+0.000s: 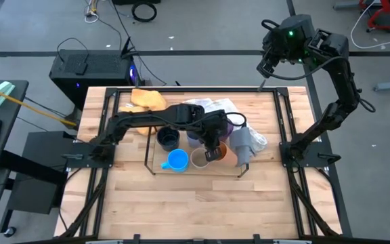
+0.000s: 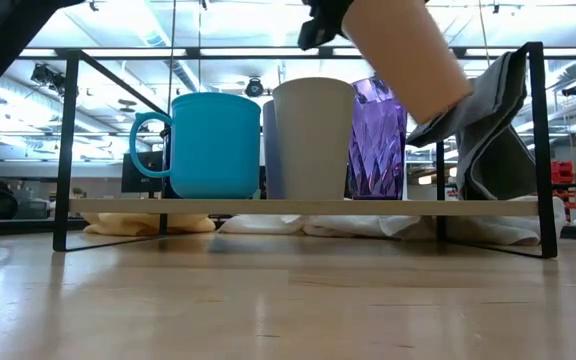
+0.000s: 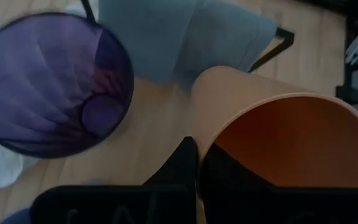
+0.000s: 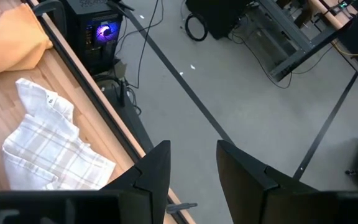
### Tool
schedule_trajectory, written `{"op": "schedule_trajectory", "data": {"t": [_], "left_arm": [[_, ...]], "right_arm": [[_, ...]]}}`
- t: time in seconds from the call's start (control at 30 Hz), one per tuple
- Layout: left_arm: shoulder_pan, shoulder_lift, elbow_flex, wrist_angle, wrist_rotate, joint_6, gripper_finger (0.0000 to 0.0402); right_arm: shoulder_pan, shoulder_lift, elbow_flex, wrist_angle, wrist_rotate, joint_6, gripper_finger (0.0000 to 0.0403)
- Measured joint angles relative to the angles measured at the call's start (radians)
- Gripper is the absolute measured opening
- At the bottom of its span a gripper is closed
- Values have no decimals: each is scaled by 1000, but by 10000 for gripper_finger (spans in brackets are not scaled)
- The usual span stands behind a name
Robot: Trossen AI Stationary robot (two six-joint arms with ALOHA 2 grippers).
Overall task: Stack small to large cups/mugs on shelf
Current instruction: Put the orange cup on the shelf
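My left gripper (image 1: 212,152) is shut on the orange cup (image 1: 220,153), held tilted above the black-rod shelf (image 2: 78,130). In the low view the orange cup (image 2: 408,55) hangs over the tan cup (image 2: 313,138) and the purple cup (image 2: 378,140). The bright blue mug (image 2: 213,145) stands on its base on the shelf board, left of the tan cup. The dark navy cup (image 1: 168,139) and the lavender-blue cup (image 1: 194,139) stand behind them. My right gripper (image 4: 194,168) is open and empty, raised beyond the table's far right corner. My left gripper holds the orange cup by its rim (image 3: 205,149), one finger inside the cup and one finger (image 3: 180,167) outside. The fingers come from above. The cup is lifted clear of the shelf and tilted, its closed end (image 2: 448,88) low beside the grey cloth.
A grey cloth (image 2: 493,130) drapes over the shelf's right end, close to the orange cup. A yellow cloth (image 1: 147,99) and a white-checked cloth (image 1: 212,106) lie on the table behind the shelf. Bare wood lies in front of the shelf (image 1: 202,203).
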Motion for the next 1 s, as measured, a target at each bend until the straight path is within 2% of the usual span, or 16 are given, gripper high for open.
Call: {"op": "schedule_trajectory", "data": {"t": [1.0], "left_arm": [[-16, 48, 0, -2, 0, 39, 9]], "right_arm": [[0, 0, 0, 15, -3, -1, 137]]}}
